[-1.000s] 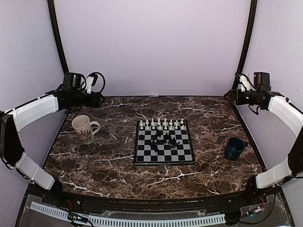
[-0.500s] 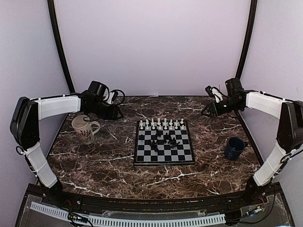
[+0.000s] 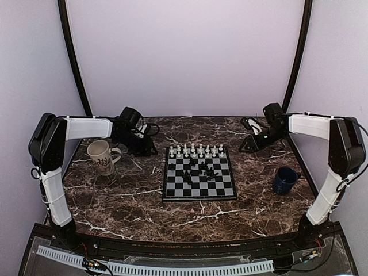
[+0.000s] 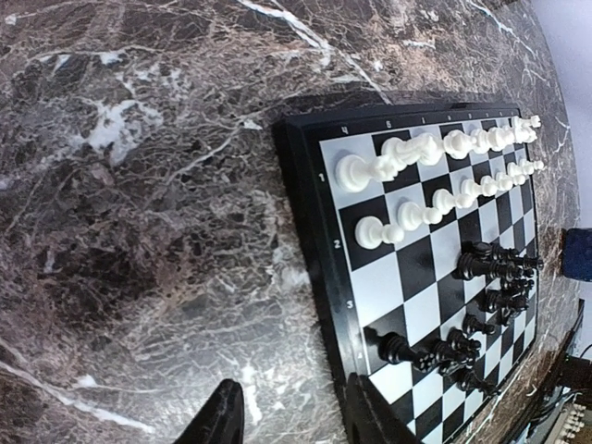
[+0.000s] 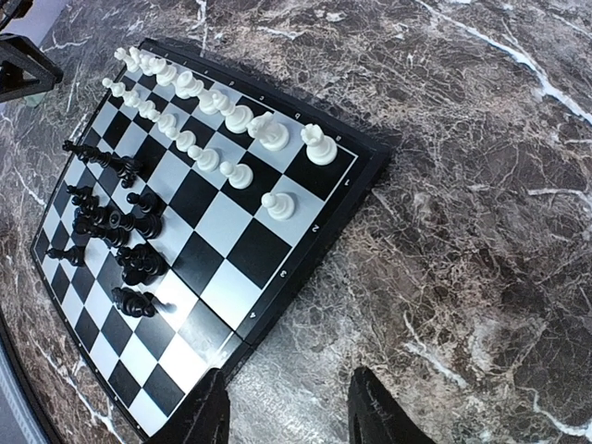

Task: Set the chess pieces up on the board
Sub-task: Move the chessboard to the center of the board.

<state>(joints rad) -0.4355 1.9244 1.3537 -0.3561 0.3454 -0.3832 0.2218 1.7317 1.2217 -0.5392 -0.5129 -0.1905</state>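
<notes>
Standing in two tidy rows along the far edge of the chessboard (image 3: 198, 190), the white pieces (image 3: 199, 151) look fully set up, so roughly half the job seems done. The black pieces (image 3: 200, 169) sit bunched in the board's middle, its two near rows bare, so all appear left to place. The board lies mid-table on the marble table (image 3: 115, 201). The left gripper (image 3: 152, 150) and right gripper (image 3: 242, 148) hover off its far corners, jaws spread, holding nothing, with a cream mug (image 3: 102, 156) and a dark blue mug (image 3: 284, 180) further out
</notes>
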